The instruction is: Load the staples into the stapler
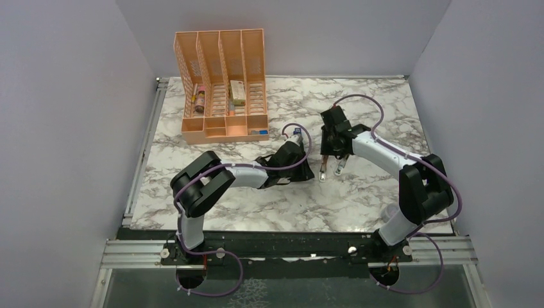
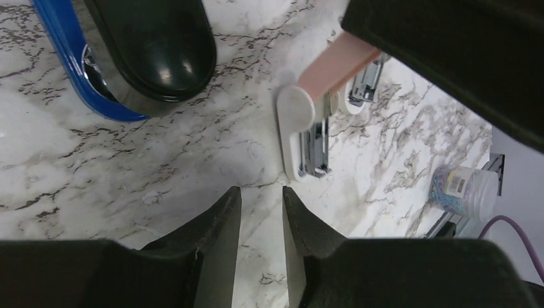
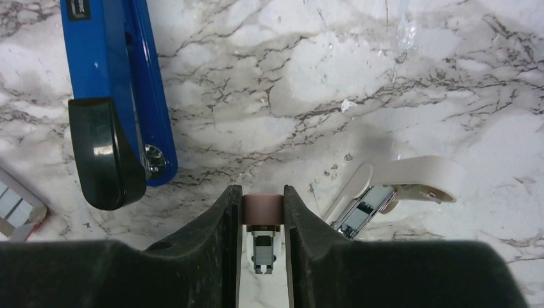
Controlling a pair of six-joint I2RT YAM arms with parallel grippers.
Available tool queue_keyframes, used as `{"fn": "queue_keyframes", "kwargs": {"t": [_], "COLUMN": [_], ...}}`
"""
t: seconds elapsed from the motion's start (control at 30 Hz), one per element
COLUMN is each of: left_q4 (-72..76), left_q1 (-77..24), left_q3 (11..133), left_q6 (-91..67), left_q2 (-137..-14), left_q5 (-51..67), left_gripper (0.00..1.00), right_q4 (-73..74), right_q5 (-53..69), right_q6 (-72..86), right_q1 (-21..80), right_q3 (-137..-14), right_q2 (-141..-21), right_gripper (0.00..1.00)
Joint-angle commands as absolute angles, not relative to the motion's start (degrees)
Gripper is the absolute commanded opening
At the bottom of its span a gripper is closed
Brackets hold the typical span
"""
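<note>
The blue stapler (image 3: 115, 83) with its black top arm lies on the marble, left of my right gripper; it also shows in the left wrist view (image 2: 83, 70) and as a blue tip in the top view (image 1: 296, 134). My right gripper (image 3: 263, 192) is shut on a small pink-topped piece (image 3: 263, 208) with a grey metal part under it. My left gripper (image 2: 262, 192) is empty with a narrow gap between its fingers, low over the marble and just short of that pink-and-white piece (image 2: 305, 128). A corner of the red-pink staple box (image 3: 16, 215) shows at the left edge. The staple strips show inside it.
A white curved clip-like piece (image 3: 401, 183) with a metal channel lies right of my right gripper. A clear jar of coloured bits (image 2: 462, 189) stands near the table edge. A peach desk organizer (image 1: 221, 83) stands at the back left. Both grippers (image 1: 306, 172) (image 1: 330, 167) are close together mid-table.
</note>
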State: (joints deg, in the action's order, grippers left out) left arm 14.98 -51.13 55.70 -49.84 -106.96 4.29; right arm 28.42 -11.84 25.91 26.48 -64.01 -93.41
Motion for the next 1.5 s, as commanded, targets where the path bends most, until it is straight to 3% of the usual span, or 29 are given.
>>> {"fn": "queue_keyframes", "kwargs": {"t": [0.0, 0.37, 0.53, 0.8, 1.47], "left_q4": [17.9, 19.1, 19.1, 16.7, 12.6], "left_q1": [-51.7, -52.7, -52.8, -52.8, -52.3], "left_q3": [56.9, 58.2, 57.6, 57.9, 58.5], "left_q6": [-51.0, -49.7, -50.3, -51.1, -51.7], "left_q2": [-109.2, -111.9, -112.5, -113.6, -113.9], "left_q5": [5.8, 10.4, 10.1, 8.6, 5.8], "left_gripper": [0.3, 0.3, 0.18, 0.11, 0.07], "right_q4": [29.6, 28.9, 29.0, 29.8, 33.1], "right_q5": [-9.3, -7.7, -7.6, -7.4, -7.8], "right_q6": [26.2, 27.4, 27.6, 27.3, 31.0], "right_q1": [27.3, 28.3, 28.6, 30.2, 34.1], "right_q3": [-62.5, -62.1, -62.2, -62.0, -55.0], "right_q2": [-91.0, -90.4, -90.3, -89.3, -82.6], "right_gripper": [0.25, 0.25, 0.25, 0.24, 0.23]}}
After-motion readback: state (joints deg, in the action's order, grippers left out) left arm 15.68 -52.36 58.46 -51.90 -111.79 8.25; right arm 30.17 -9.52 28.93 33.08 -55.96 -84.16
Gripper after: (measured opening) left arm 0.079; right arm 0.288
